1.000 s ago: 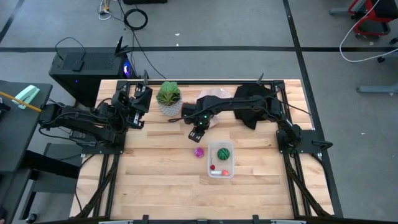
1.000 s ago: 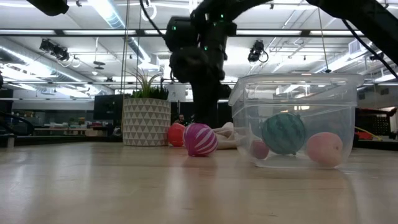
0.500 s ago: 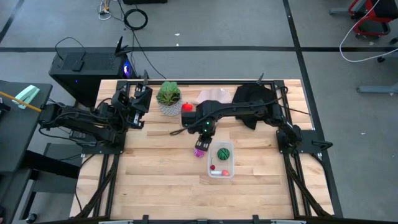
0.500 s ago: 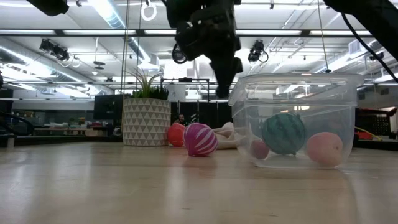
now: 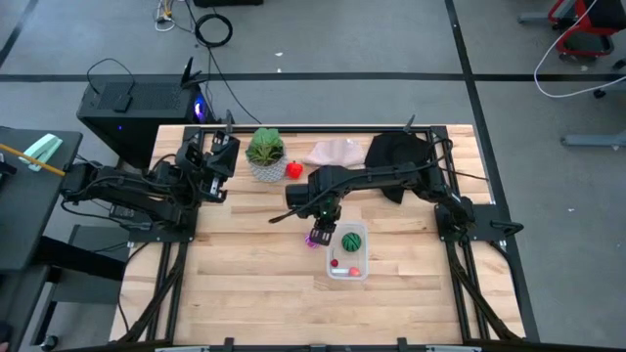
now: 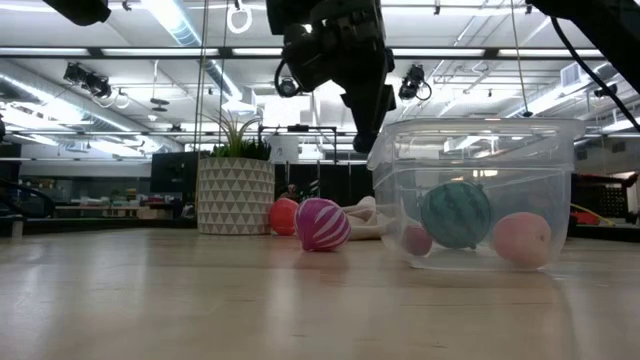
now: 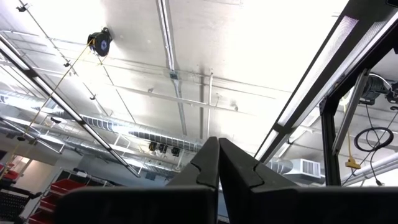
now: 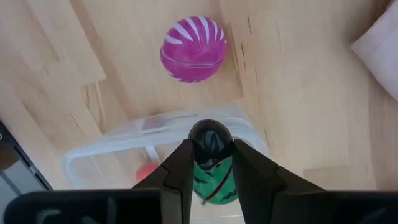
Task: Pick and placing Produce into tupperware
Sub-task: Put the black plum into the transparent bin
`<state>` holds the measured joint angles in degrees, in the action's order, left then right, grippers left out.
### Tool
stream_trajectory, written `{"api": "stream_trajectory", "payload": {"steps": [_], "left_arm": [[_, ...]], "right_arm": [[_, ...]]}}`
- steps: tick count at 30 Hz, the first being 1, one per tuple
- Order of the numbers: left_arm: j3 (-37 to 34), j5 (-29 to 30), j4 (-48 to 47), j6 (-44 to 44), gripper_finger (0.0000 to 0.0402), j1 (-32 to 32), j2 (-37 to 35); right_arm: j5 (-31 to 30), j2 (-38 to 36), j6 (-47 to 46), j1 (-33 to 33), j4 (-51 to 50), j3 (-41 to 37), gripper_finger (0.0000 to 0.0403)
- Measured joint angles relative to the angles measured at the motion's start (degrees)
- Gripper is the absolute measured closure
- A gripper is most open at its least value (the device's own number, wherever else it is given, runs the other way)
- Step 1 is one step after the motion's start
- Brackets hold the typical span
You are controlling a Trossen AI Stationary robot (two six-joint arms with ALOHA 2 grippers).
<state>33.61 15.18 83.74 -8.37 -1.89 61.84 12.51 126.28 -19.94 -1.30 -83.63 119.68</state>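
My right gripper (image 5: 324,226) hovers above the far left rim of the clear tupperware (image 5: 348,256), shut on a tiny dark round piece of produce (image 8: 210,140). Inside the tupperware (image 6: 480,190) lie a green round piece (image 6: 456,213), a pinkish one (image 6: 522,240) and a small dark-red one (image 6: 416,240). The purple striped piece (image 8: 193,48) rests on the table just left of the container. A red piece (image 5: 293,169) lies on the table by the plant pot. My left gripper (image 7: 219,152) is shut and parked at the table's far left, pointing up at the ceiling. My right gripper pinches the tiny dark round piece (image 8: 210,140) between its two fingers (image 8: 181,167), coming from above and pointing down. The piece is lifted clear, over the tupperware's rim.
A leafy plant in a white patterned pot (image 5: 265,153) stands at the far side, with a beige cloth (image 5: 334,151) and a black cloth (image 5: 395,152) to its right. Bare wood lies along the near side and to the left.
My right gripper has risen from the table behind the purple piece and moved toward the near edge and slightly right, ending above the tupperware's far left rim. The purple piece and the container's contents have stayed put.
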Motion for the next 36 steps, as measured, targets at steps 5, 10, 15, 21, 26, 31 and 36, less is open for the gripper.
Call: {"api": "stream_trajectory", "payload": {"steps": [5,10,15,21,26,31,36], "left_arm": [[0.0,0.0,0.0,-0.01,0.0379,-0.02,0.0],[0.0,-0.01,-0.02,0.0,0.0387,0.0,-0.01],[0.0,-0.02,-0.02,-0.01,0.0391,0.0,0.0],[0.0,-0.02,0.0,-0.39,0.038,-0.02,-0.02],[0.0,-0.02,0.03,-0.43,0.0379,0.0,-0.02],[0.0,-0.07,0.01,-1.45,0.0388,-0.02,-0.02],[0.0,-0.07,-0.01,-1.52,0.0387,-0.02,0.0]], "right_arm": [[0.35,-0.61,-0.12,0.02,0.08,-0.07,0.0304],[0.82,-3.17,-2.28,0.02,0.52,-0.02,0.0304],[0.91,-6.51,-4.35,-0.34,-0.89,-0.02,0.0304],[-0.84,-9.54,-5.8,-2.98,-4.02,-0.04,0.0304],[-2.02,-10.24,-6.27,-5.48,-6.38,-0.04,0.0304],[-2.57,-10.47,-8.89,-7.16,-6.37,-0.08,0.0304],[-2.6,-10.42,-11.32,-8.28,-6.34,-3.22,0.0304]]}}
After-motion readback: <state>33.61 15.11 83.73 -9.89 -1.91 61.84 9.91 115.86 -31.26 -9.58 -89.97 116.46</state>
